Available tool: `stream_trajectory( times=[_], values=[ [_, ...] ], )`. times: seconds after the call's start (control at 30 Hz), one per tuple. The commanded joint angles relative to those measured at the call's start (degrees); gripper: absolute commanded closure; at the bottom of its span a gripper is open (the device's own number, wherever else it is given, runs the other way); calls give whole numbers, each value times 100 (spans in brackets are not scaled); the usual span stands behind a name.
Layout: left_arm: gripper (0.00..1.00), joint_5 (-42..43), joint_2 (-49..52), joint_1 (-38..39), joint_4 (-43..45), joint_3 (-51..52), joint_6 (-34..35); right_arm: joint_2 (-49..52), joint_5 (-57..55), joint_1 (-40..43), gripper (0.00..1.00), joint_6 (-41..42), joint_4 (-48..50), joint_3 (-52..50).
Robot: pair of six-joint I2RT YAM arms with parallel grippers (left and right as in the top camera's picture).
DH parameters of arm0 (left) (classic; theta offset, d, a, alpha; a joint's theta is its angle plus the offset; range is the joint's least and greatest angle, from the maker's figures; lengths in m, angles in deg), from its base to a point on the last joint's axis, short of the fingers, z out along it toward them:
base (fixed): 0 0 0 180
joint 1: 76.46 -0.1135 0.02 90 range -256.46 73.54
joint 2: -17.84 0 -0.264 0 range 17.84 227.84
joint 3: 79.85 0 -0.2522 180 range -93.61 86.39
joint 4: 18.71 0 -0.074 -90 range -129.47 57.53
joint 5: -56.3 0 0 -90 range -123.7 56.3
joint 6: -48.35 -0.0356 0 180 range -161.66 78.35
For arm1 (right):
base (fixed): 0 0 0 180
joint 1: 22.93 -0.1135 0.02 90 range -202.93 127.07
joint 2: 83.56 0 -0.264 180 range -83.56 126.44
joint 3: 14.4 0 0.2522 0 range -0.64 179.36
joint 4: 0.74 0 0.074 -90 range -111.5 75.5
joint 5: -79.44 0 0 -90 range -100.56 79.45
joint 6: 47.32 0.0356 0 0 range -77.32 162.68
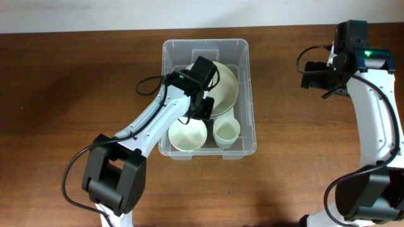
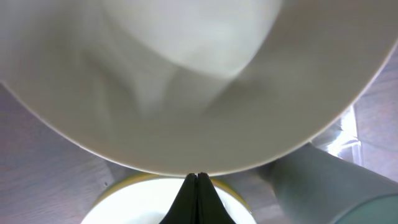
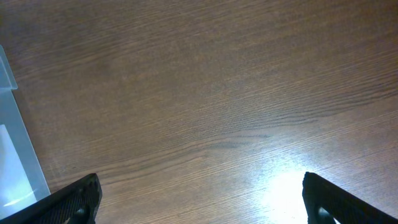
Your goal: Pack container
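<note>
The clear plastic container (image 1: 205, 42) stands mid-table and holds a large pale plate (image 1: 226, 85), a white bowl (image 1: 187, 134) and a small pale cup (image 1: 226, 131). My left gripper (image 1: 203, 113) reaches down inside it, between the plate and the bowl. In the left wrist view the left gripper (image 2: 198, 177) is shut, its tips together right at the rim of the plate (image 2: 186, 93), above the yellow-edged bowl (image 2: 143, 199); nothing shows between them. The cup (image 2: 336, 186) is to the right. My right gripper (image 3: 200, 186) hangs open over bare wood, right of the container wall (image 3: 15, 155).
The brown wooden table (image 1: 76, 82) spreads on both sides of the container. The left arm (image 1: 151, 123) crosses the container's left rim. The right arm (image 1: 372, 94) stands along the table's right edge.
</note>
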Motion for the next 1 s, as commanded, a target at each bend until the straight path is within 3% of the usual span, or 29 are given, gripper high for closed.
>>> stream_trajectory(
  times=[0.0,0.3,0.47,0.57,0.8,0.87,0.9,0.97],
  values=[
    [99,-431,22,9,120,-33,-92,20,-70,37,1,9,-2,11],
    [99,-603,-160,-365,225,-1150,-92,20,-70,37,1,9,-2,13],
    [91,-970,-214,-957,225,-1707,-90,20,-70,37,1,9,0,13],
    [73,-1137,-223,-1401,278,-1860,-90,20,-70,37,1,9,0,13],
    [51,-1327,-223,-2507,356,-1895,-90,20,-70,37,1,9,-2,13],
    [13,-1325,-223,-2820,356,-1895,-90,20,-70,37,1,9,0,13],
    [1,-1322,-223,-2938,356,-1895,-90,20,-70,37,1,9,0,13],
    [1,-1300,-223,-3193,350,-1895,-90,20,-70,37,1,9,-2,13]
  ],
)
